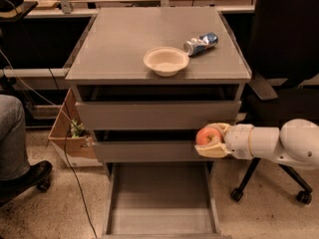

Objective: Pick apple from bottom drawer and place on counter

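Observation:
The red-orange apple (208,135) sits in my gripper (212,140), which is shut on it and comes in from the right on a white arm (279,143). The gripper holds the apple in front of the middle drawer's face, at its right end, above the open bottom drawer (160,202). The bottom drawer's grey floor shows nothing on it. The grey counter (124,44) lies above, well higher than the apple.
A cream bowl (166,60) and a crushed blue-silver can (201,43) lie on the counter's right half. A black office chair (284,83) stands at the right. A seated person's leg and shoe (17,153) are at the left, with a cardboard box (67,133) beside the cabinet.

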`<state>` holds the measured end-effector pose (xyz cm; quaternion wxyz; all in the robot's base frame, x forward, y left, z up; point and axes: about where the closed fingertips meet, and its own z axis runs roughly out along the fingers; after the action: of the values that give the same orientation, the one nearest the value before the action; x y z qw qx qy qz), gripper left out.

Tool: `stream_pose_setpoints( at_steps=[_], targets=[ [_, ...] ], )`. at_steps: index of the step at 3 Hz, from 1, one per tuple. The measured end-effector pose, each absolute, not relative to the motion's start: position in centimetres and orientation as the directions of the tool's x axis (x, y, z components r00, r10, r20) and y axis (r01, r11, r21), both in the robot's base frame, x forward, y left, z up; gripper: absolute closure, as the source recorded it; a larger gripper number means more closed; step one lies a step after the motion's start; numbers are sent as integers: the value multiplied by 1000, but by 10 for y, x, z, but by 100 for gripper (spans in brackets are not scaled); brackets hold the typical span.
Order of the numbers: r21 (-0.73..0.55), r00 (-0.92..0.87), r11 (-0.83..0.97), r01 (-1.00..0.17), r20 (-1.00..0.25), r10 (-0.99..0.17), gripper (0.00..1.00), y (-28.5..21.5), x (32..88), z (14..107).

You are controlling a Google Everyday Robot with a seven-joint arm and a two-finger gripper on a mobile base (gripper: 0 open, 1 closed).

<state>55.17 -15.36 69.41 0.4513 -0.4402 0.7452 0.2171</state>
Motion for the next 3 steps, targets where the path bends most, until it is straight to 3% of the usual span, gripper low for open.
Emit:
stream_pose_setpoints(
  at_steps=[1, 3],
  targets=[
    [-100, -159, 459, -883, -856, -492, 100, -134, 546, 734],
    [-306, -3, 424, -852, -808, -589, 100, -124, 552, 846]
  ],
)
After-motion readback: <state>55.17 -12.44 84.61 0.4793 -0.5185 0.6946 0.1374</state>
